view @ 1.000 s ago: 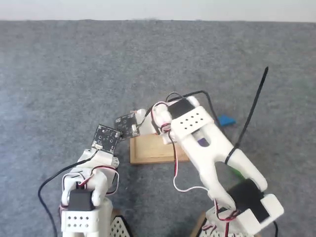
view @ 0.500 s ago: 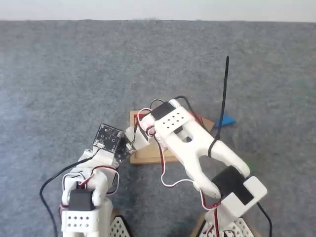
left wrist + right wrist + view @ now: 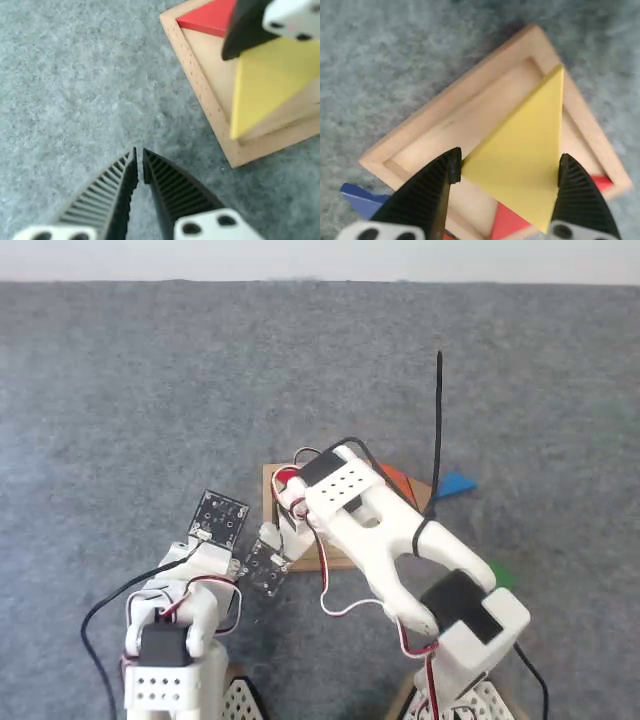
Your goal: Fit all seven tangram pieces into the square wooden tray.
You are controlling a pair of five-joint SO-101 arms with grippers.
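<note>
1. The left gripper (image 3: 139, 154) hangs over the grey carpet (image 3: 60, 75) just beside a corner of the square wooden tray (image 3: 197, 85). Its ribbed jaws are nearly touching and hold nothing.
2. A flat red piece (image 3: 210, 15) lies inside the tray along one edge.
3. The right gripper (image 3: 509, 164) spreads wide, clasping a flat yellow triangular piece (image 3: 530, 140) that sits tilted, one point over the tray's rim.
4. An orange piece (image 3: 396, 480) shows at the tray's right side. A blue piece (image 3: 457, 483) and a green piece (image 3: 500, 575) lie on the carpet further right.
</note>
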